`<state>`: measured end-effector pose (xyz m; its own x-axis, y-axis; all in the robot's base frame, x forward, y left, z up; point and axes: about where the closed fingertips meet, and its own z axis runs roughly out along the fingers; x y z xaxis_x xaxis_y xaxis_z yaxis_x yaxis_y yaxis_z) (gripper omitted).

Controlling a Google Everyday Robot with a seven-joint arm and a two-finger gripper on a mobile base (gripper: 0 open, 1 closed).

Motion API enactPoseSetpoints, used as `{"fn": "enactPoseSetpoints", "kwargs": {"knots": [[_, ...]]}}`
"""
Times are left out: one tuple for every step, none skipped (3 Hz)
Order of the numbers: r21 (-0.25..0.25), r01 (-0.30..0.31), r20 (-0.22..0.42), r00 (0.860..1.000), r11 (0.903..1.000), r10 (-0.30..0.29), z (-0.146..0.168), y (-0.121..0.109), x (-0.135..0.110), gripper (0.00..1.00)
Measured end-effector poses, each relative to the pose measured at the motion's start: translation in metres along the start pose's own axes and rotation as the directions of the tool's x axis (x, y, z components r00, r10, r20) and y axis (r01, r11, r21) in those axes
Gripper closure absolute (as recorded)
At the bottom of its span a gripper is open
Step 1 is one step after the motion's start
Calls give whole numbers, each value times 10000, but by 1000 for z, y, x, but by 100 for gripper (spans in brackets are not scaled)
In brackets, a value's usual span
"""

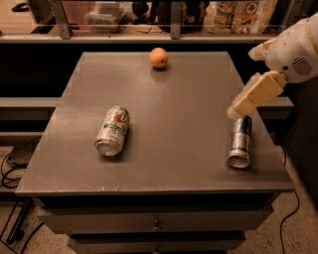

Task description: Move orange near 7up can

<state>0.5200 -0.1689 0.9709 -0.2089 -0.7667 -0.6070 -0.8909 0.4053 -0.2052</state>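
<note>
The orange (158, 57) sits near the far edge of the grey table (174, 109), a little left of centre. The 7up can (113, 130), white and green with silver ends, lies on its side at the front left of the table. My gripper (237, 110) hangs at the right side of the table, just above the far end of a silver and blue can (239, 141). It is far from both the orange and the 7up can and holds nothing that I can see.
The silver and blue can lies on its side near the table's right front edge. A shelf with a rail and packaged goods (238, 15) runs behind the table. Cables (12, 163) lie on the floor at the left.
</note>
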Motion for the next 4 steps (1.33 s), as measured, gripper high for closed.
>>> {"fn": "enactPoseSetpoints", "kwargs": {"knots": [[-74,-451,949,9944,9990,456,27,-36,-23,0],[-69,-451,952,9944,9990,455,26,-36,-23,0],[-17,-865,1340,9872,9962,860,43,-47,-30,0],[-101,-1161,2393,9641,9932,1151,81,-72,-58,0]]}}
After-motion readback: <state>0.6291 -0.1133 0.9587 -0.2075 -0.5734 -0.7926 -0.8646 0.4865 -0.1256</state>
